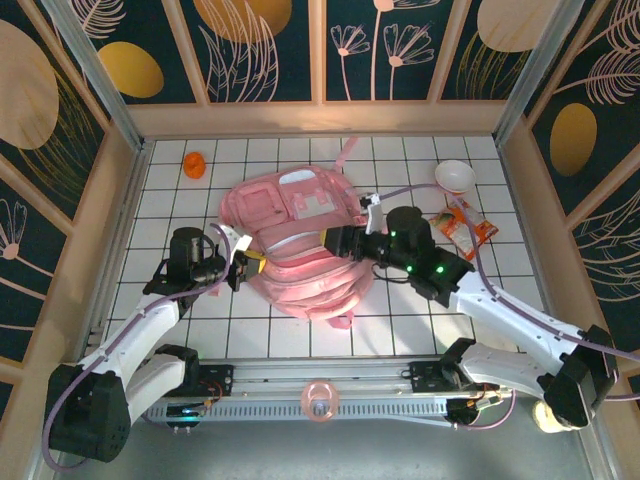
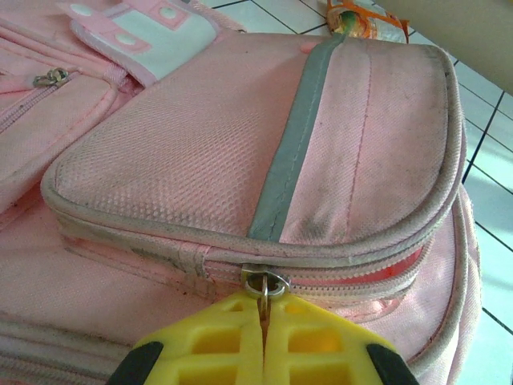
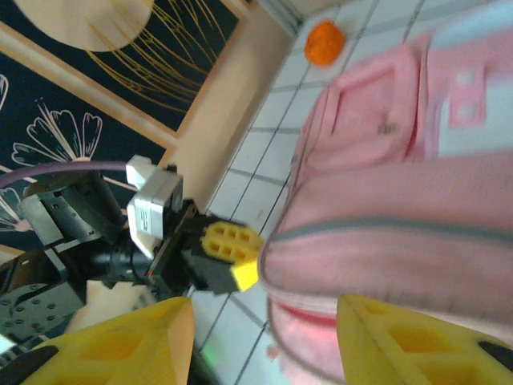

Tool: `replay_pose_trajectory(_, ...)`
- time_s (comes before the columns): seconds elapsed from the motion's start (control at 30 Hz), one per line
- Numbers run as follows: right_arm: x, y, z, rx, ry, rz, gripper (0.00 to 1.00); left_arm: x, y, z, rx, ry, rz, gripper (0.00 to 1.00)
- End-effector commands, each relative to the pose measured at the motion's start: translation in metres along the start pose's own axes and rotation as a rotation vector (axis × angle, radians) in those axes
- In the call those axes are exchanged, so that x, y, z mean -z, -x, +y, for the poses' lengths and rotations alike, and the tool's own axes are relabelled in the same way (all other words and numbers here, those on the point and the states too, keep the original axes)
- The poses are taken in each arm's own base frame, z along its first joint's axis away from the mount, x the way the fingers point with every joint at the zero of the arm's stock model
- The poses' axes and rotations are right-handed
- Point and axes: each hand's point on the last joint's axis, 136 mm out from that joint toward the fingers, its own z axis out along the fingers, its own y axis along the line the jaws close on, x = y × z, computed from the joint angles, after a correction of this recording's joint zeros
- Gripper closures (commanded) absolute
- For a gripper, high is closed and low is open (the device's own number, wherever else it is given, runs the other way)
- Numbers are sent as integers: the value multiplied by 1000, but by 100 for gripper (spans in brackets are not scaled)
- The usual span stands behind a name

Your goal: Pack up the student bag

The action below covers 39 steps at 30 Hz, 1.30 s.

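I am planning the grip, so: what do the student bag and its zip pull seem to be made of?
The student bag: woven fabric, matte, with a visible grid weave, probably synthetic. The zip pull: likely metal, since it shines silver.

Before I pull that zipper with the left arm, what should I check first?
1. Grip: left end effector shut on the zipper pull: ok.
2. Other arm: right end effector open and empty over the student bag: ok.
3. Right end effector bracing the bag: cannot tell.
4. Bag lying flat on the table: ok.
5. How far the pocket is already unzipped: cannot tell.
6. Packet and bowl apart from the bag: ok.
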Motion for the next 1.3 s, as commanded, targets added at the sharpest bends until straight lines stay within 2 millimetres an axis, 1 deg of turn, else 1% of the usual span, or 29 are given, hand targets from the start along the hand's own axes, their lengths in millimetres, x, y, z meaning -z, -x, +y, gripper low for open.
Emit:
replay_pose_trajectory(0.0,-8,-17,-8,-268,-46,9,49,2,19,-1,-32,-2,-68,100)
replay_pose_trajectory(0.13,-26,-41,-19,-416,-82,58,45,1,18,-2,-36,-5,-66,100)
replay_pose_trajectory(0.2,-35,-49,-23,-473,-70,77,44,1,17,-2,-33,-8,-63,100)
replay_pose_trajectory(0.3,-47,-58,-22,-556,-30,100,42,2,18,-2,-33,-8,-64,100)
replay_pose_trajectory(0.43,-59,-56,-17,-614,32,91,41,3,18,-5,-34,-15,-69,100)
replay_pose_trajectory(0.57,-67,-53,-15,-622,46,85,41,4,19,-7,-34,-22,-70,100)
replay_pose_trajectory(0.73,-77,-49,-20,-631,40,70,41,3,20,-10,-35,-32,-67,100)
replay_pose_trajectory(0.8,-82,-51,-25,-642,35,69,47,3,21,-12,-33,-40,-67,100)
replay_pose_trajectory(0.9,-88,-47,-28,-645,39,53,72,3,22,-16,-35,-49,-68,100)
replay_pose_trajectory(0.97,-92,-45,-31,-641,33,41,84,2,23,-19,-32,-54,-70,100)
replay_pose_trajectory(1.07,-97,-43,-35,-628,17,32,93,1,26,-26,-22,-76,-71,100)
replay_pose_trajectory(1.17,-101,-39,-39,-618,10,16,99,0,25,-33,-12,-97,-67,100)
replay_pose_trajectory(1.27,-104,-33,-39,-607,16,2,100,-1,24,-41,4,-120,-57,100)
